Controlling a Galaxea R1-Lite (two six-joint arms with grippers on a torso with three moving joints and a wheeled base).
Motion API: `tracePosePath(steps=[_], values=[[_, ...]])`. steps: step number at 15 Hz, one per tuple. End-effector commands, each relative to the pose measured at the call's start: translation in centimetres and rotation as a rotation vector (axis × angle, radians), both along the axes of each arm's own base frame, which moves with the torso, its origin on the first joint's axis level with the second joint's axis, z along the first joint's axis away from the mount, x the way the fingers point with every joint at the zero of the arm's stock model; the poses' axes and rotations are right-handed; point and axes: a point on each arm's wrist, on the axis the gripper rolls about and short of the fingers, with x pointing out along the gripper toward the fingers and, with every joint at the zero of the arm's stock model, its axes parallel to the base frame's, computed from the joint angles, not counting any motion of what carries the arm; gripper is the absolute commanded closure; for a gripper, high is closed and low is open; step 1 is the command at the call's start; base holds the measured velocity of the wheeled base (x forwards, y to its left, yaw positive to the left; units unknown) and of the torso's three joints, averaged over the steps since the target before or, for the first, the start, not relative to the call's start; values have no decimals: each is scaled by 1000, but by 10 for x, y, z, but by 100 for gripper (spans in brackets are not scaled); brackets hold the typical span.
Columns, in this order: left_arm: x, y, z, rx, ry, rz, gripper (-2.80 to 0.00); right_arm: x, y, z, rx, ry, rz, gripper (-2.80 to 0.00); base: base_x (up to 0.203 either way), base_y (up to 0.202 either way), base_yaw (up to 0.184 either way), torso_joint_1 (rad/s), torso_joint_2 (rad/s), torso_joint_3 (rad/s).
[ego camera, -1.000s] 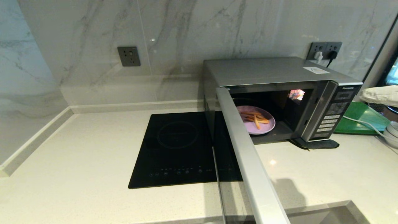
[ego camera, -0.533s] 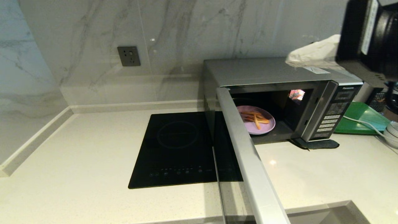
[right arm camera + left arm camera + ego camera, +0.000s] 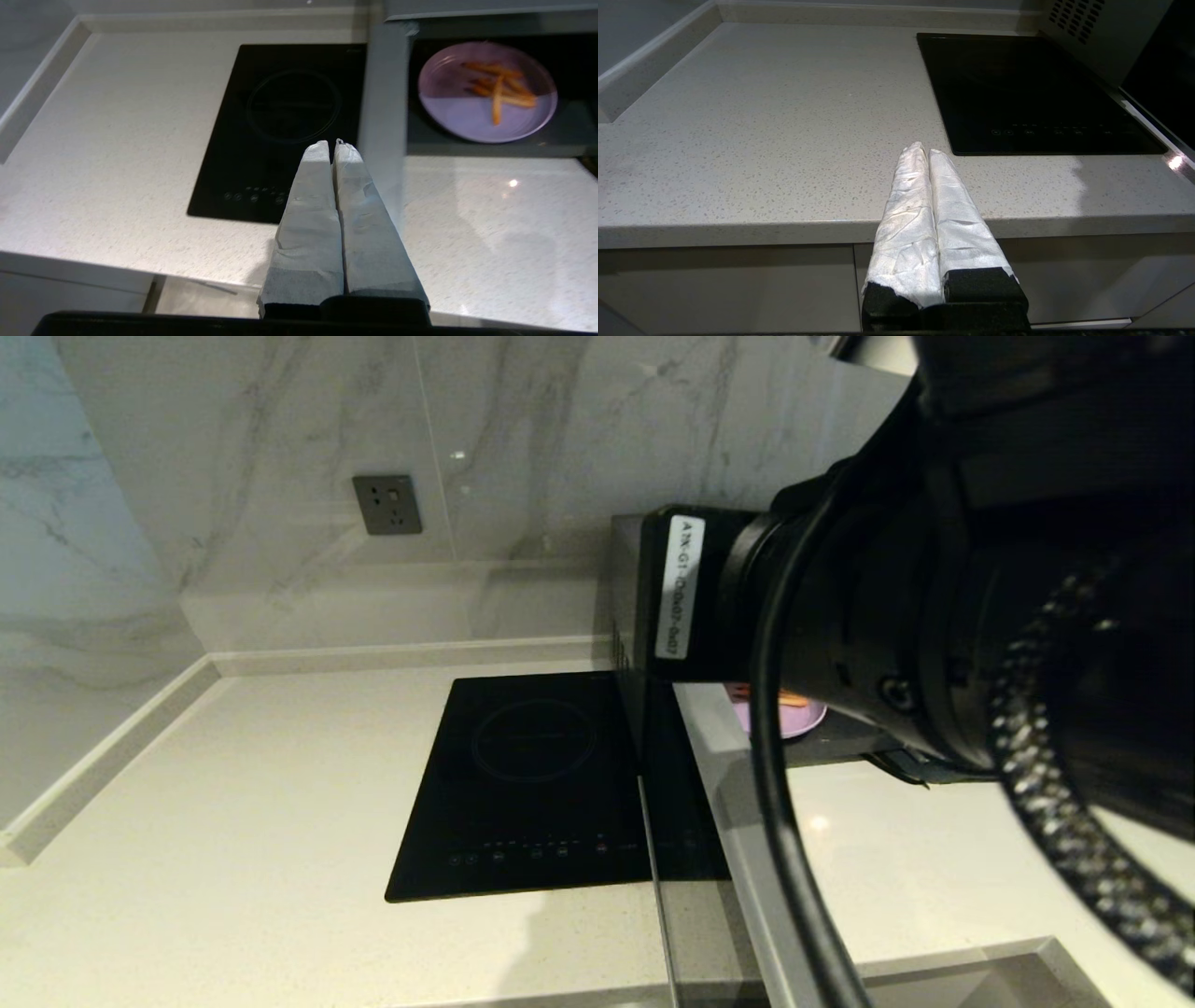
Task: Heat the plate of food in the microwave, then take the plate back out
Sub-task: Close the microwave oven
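One plate of food (image 3: 487,91) sits inside the microwave (image 3: 486,28), whose door (image 3: 384,116) stands swung wide open, edge-on to the robot. The plate is shallow, stiff and probably light, likely hard plastic or melamine, so it should tolerate a firm pinch; its smooth finish could slip between wrapped fingers. The thin orange-yellow fries lie loose across the middle and would slide or spill if the plate tipped. The best hold, in my judgement, is the near rim facing the opening, taken level and drawn straight out, clear of the door edge.

The right tool (image 3: 337,144) hangs above the front of the surface (image 3: 117,140), over the near edge of the black induction hob (image 3: 280,126) and just beside the open door, its two wrapped fingers pressed together on nothing. The right arm (image 3: 934,616) fills much of the head view (it hides most of the microwave there). The left tool (image 3: 923,151) is parked low before the front edge of the surface, fingers likewise together and empty.

The surface is pale speckled stone, smooth and glossy with a lamp glint, running to a raised lip and a grey-veined marble wall with a dark socket (image 3: 386,505).
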Motion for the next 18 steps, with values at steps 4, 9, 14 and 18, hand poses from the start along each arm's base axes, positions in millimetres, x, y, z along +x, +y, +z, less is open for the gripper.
tracePosePath(steps=[4,9,14,18], values=[[0,0,0,-1,0,1,0,-5,4,-11,7,69,-1,0,0,0,0,0,0,0],[0,0,0,-1,0,1,0,-13,-8,-21,-23,271,95,0,0,0,0,0,0,0],[0,0,0,-1,0,1,0,-17,-9,-28,-37,423,215,0,0,0,0,0,0,0],[0,0,0,-1,0,1,0,-16,-7,-36,-64,440,210,0,0,0,0,0,0,0]])
